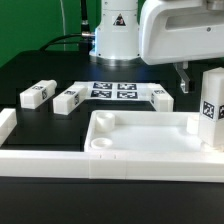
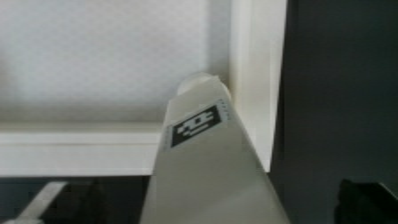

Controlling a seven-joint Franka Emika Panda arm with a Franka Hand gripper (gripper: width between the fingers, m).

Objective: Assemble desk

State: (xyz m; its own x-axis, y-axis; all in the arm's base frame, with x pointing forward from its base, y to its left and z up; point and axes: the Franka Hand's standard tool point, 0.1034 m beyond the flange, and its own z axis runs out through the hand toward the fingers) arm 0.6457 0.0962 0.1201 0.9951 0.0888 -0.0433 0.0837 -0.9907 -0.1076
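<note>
The white tray-like tabletop (image 1: 120, 140) lies at the front, its rim up. One leg block (image 1: 211, 108) stands upright in the corner at the exterior view's right. The wrist view looks down along this leg (image 2: 199, 130), with its tag facing the camera and the tabletop floor (image 2: 107, 70) beside it. My gripper (image 1: 186, 80) hangs open at that leg. In the wrist view the leg rises between the gripper's (image 2: 205, 205) dark fingers (image 2: 43, 202), with a gap on each side. Three more leg blocks lie on the black table: two (image 1: 37, 94) (image 1: 68, 99) at the left, one (image 1: 160, 97) beyond the tabletop.
The marker board (image 1: 113, 91) lies flat between the loose legs. Long white border rails (image 1: 6, 128) run along the table's left and front edges. The arm's white base (image 1: 118, 30) stands behind the marker board.
</note>
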